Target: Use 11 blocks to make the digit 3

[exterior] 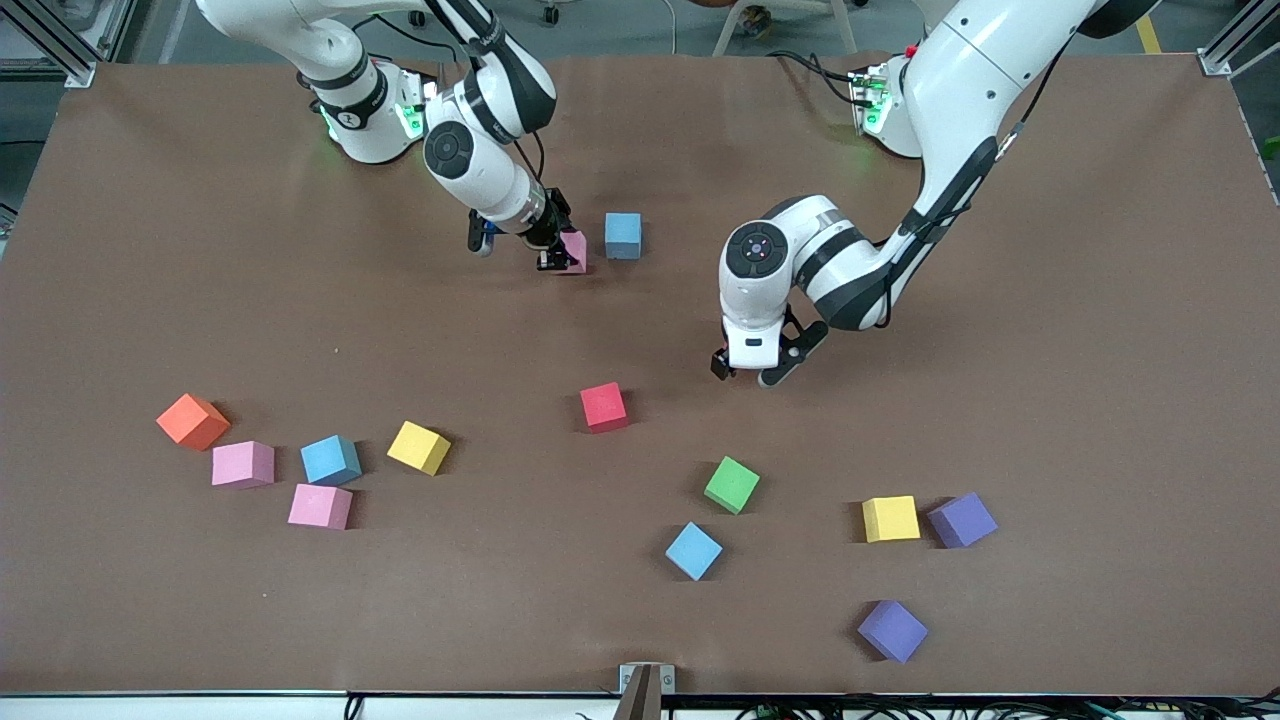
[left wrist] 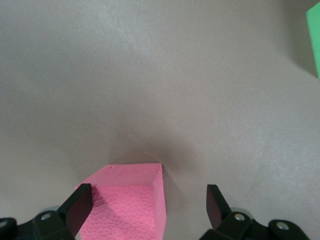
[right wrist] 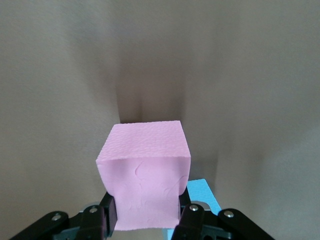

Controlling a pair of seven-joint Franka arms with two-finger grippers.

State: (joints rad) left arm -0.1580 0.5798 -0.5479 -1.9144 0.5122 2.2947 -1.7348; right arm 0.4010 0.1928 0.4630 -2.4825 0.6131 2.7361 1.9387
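Right gripper (exterior: 560,256) grips pink cube (exterior: 575,250); left gripper (exterior: 745,372) open.

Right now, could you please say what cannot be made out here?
- Front view: the shut right gripper covers most of its pink foam cube; whether it is lifted is unclear.
- Right wrist view: that cube hides most of the light blue foam cube.
- Left wrist view: the picture's edge cuts off the green foam cube; the open left gripper covers a corner of the red foam cube.
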